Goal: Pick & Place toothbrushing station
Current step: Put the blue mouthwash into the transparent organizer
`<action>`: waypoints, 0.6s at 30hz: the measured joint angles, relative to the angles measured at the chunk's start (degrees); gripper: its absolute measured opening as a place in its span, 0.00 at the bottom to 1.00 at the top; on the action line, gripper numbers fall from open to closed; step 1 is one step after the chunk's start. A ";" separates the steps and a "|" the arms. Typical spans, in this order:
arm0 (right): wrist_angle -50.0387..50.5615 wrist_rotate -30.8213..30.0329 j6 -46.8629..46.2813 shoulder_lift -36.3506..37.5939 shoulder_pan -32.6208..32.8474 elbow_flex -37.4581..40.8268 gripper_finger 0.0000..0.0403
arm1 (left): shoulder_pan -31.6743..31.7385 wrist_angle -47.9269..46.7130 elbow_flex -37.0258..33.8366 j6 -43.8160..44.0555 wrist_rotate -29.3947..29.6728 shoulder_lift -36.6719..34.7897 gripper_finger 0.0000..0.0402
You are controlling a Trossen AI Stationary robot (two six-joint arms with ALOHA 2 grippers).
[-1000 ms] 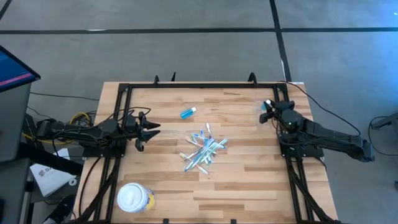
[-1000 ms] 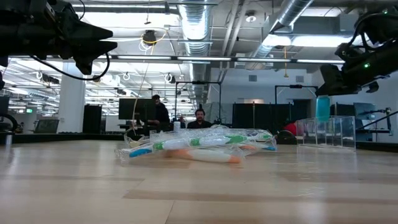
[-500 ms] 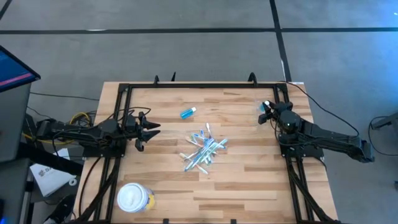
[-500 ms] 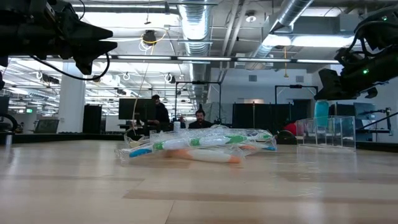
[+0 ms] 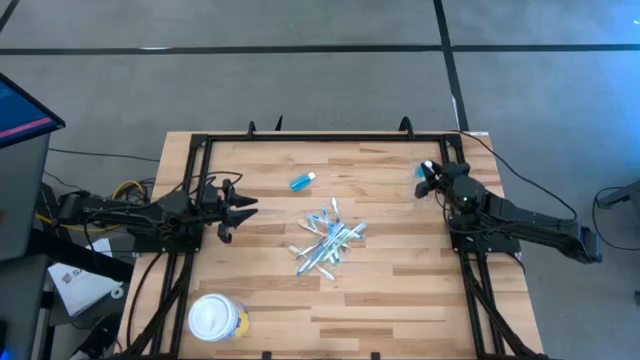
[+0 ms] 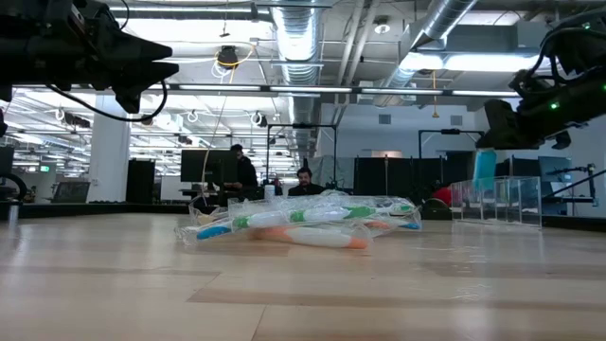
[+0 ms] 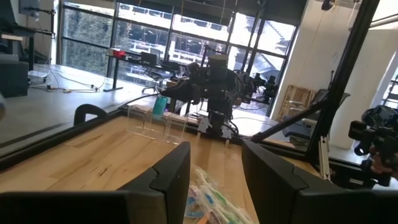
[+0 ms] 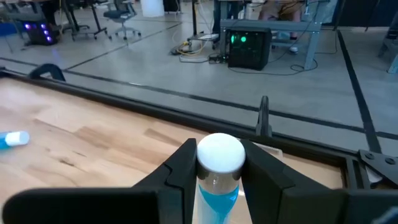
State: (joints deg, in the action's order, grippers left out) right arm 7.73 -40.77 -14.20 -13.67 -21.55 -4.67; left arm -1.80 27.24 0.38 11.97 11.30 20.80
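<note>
A heap of toothbrushes (image 5: 327, 243) is seen mid-table on pale wood planks (image 5: 400, 290), a small blue tube (image 5: 301, 181) lying beyond it. A white-capped blue tube (image 8: 219, 163) is pinched upright by the right gripper (image 5: 428, 178) over the table's right side. The left gripper (image 5: 236, 208) is held spread at the left edge. Seated people (image 6: 303, 180) are visible in the workshop behind.

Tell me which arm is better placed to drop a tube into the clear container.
Right. Its claw grips a white-capped blue tube right by the clear container at the table's right side. The left claw hangs open and empty over the left edge, far from it.
</note>
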 joint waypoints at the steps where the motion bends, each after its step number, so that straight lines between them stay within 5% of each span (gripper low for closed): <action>1: -0.48 0.63 0.02 -0.33 -0.39 0.00 0.23 | -0.02 0.02 -0.02 -0.04 0.36 0.00 0.35; 18: -3.54 3.53 -0.02 -7.07 -4.49 0.02 0.23 | -0.02 0.26 0.00 -0.11 0.76 0.00 0.35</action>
State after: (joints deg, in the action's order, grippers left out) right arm 4.19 -37.24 -14.22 -20.74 -26.04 -4.64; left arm -1.82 27.51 0.38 11.86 12.05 20.80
